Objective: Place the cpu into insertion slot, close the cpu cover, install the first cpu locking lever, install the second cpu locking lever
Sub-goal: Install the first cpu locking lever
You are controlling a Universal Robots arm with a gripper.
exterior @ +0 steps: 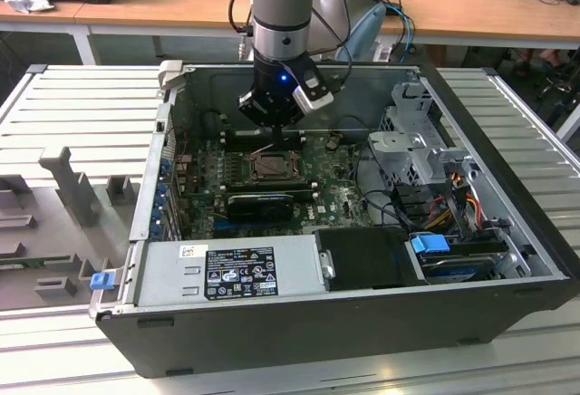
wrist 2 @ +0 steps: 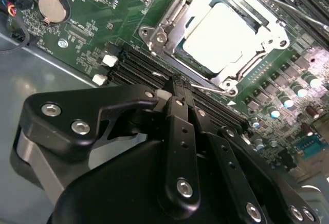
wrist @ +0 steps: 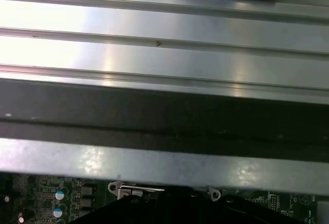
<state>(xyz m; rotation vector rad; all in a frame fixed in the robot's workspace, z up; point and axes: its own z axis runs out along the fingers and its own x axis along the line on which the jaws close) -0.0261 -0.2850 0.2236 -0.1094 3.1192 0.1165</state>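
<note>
We are seeing the cpu (wrist 2: pixel 218 31) lying flat in the insertion slot (wrist 2: pixel 181 58), with the cpu cover (wrist 2: pixel 234 72) closed over its edges. Our gripper (wrist 2: pixel 177 88) is hanging just beside the socket, fingers pressed together and holding nothing, near a thin locking lever (wrist 2: pixel 208 88). We are risking a slip onto the motherboard (wrist 2: pixel 92 39) if the tips press off-centre.

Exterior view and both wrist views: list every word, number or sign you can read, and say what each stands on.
Nothing can be read.
Black label on the silver power supply: white print and symbols, too small to read.
White sticker beside it: too small to read.
Green motherboard, second wrist view: tiny white markings, too blurred to read.
</note>
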